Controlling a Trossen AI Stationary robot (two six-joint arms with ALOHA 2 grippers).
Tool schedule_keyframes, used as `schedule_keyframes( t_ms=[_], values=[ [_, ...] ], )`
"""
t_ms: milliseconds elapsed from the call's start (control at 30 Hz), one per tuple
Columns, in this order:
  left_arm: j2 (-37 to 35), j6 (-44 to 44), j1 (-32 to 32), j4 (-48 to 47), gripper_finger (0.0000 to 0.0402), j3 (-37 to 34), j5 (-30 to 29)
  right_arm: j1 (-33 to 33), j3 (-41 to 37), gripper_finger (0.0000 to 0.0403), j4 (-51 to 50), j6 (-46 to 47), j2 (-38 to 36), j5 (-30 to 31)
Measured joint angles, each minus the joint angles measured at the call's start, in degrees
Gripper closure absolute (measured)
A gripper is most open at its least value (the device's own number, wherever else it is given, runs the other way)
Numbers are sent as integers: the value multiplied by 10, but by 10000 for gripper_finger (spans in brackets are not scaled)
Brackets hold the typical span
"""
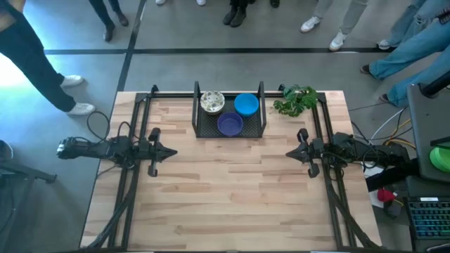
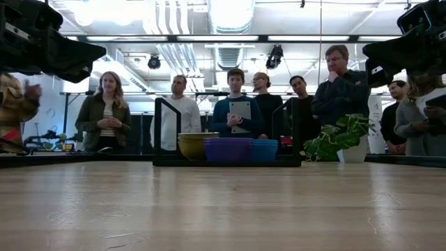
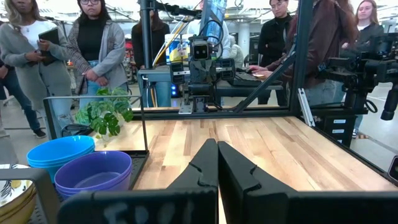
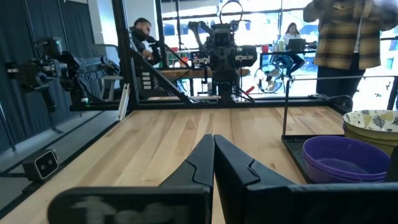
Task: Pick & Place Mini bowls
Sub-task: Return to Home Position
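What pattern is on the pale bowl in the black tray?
The cream-white round bowl carries speckled green markings, clearest in the high view.

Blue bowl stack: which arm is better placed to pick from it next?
Right, probably: the blue bowl stack sits on the tray's right side, nearer the right gripper; the left gripper would cross the white bowls. Both grippers are shut.
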State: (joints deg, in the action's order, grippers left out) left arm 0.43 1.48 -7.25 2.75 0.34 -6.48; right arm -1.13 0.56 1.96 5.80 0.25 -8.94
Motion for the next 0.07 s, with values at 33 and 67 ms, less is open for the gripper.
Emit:
schedule_keyframes(
  t_ms=[33,67],
  values=[
    [0,0,0,0,402,0,0,0,0,394,0,0,0,0],
    [0,0,0,0,402,0,0,0,0,394,0,0,0,0]
  ],
)
